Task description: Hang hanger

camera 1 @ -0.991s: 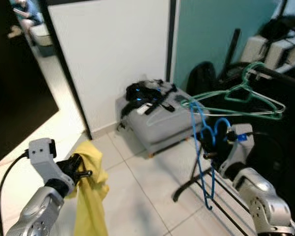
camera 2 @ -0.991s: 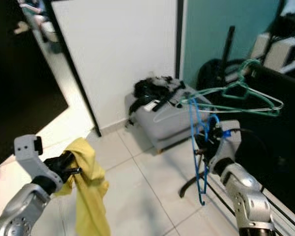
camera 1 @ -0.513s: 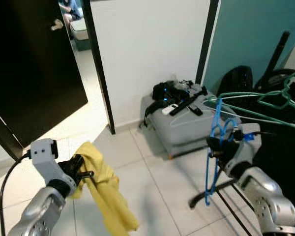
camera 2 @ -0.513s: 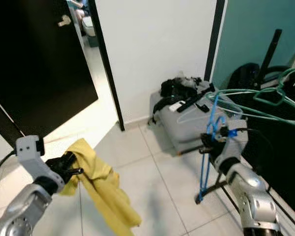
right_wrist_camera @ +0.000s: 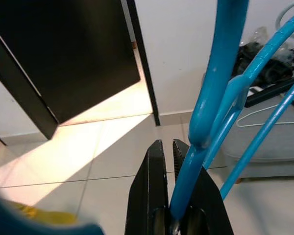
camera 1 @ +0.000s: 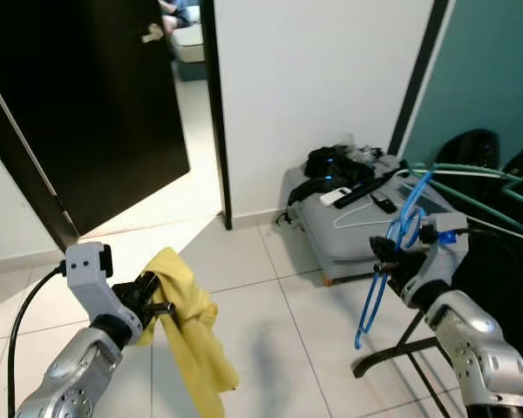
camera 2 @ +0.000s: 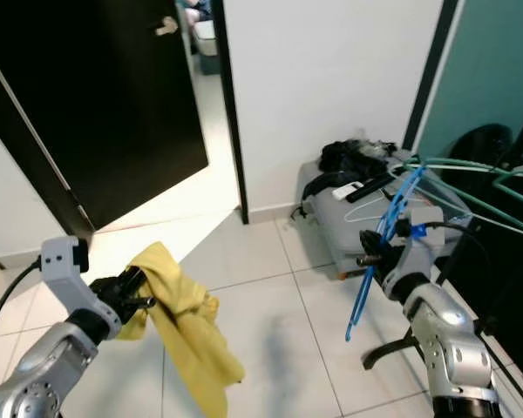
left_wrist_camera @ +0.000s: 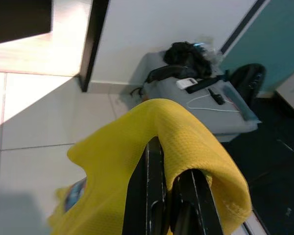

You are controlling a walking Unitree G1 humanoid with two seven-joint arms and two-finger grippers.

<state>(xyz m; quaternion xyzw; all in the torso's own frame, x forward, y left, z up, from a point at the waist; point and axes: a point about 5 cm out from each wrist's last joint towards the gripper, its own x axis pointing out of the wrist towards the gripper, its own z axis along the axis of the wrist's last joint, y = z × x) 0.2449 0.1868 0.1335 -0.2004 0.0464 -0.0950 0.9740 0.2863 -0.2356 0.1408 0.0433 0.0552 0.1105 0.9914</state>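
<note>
Hanger [camera 1: 390, 261] in blue plastic sits in the right gripper [right_wrist_camera: 176, 215], whose two black fingers are pressed together on its stem, so it dangles at an angle beside the robot's right arm, above the white tiled floor [camera 1: 261, 313]. It is not on any rail; it hangs free in the air with nothing but the gripper holding it. Over on the other side, the left gripper [left_wrist_camera: 169, 196] has its fingers closed on a yellow shirt [camera 1: 187, 326], which drapes over them and trails down toward the tiles.

Just behind the blue hanger a grey ottoman stands by the white wall [camera 1: 314, 78], with dark straps and a thin white hanger on its lid. Pale green hangers [camera 2: 492, 187] stick out at the far right, above a black stand's foot [camera 1: 392, 357] on the floor, and I'd take that to be the clothes rack. A black door [camera 1: 78, 104] stands open on the left.

As I read it, the job is hardly begun: hanger and shirt are both in hand, but the shirt is not on the hanger, and the hanger has yet to be hooked onto a rail.
</note>
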